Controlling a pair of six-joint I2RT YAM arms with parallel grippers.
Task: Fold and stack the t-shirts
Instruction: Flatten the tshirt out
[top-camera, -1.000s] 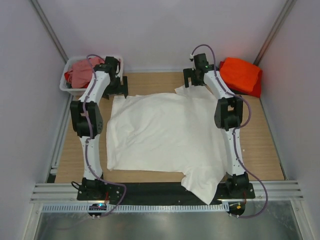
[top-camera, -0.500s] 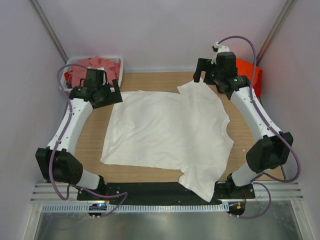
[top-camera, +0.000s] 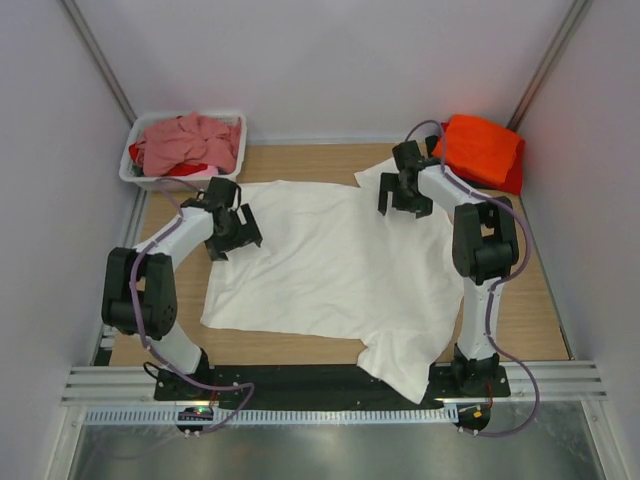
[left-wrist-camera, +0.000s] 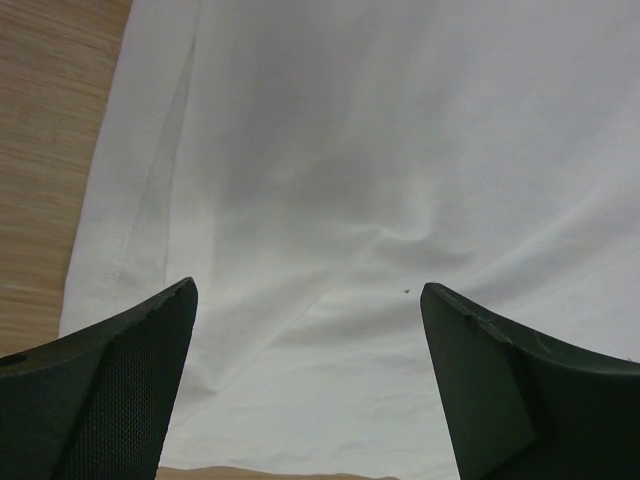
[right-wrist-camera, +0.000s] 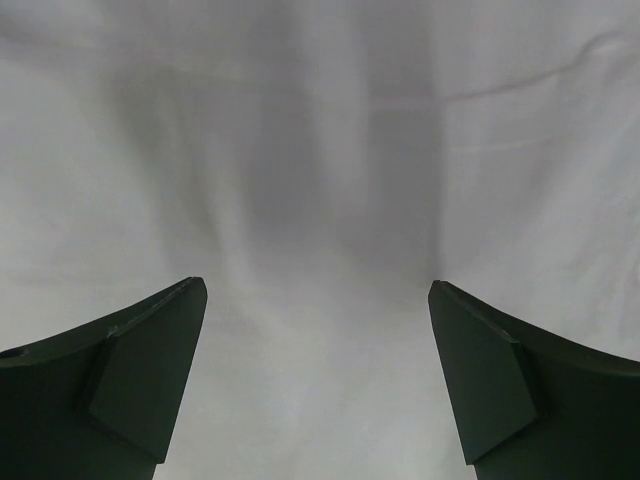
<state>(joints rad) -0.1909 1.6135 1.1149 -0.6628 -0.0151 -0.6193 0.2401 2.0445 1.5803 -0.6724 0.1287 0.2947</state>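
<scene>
the white shirt (top-camera: 330, 270) lies spread over the middle of the bench (top-camera: 525, 285). left claw (top-camera: 232, 230) and right claw (top-camera: 404, 197), both apart and empty, hang over its upper left and upper right.

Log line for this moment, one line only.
white t-shirt: spread out | left gripper: open over it | right gripper: open over it

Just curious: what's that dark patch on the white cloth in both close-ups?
Left wrist view: a soft shadow on the white t-shirt, likely cast by the left gripper above it. Right wrist view: the same under the right gripper. Top view: even light, no glare.
</scene>
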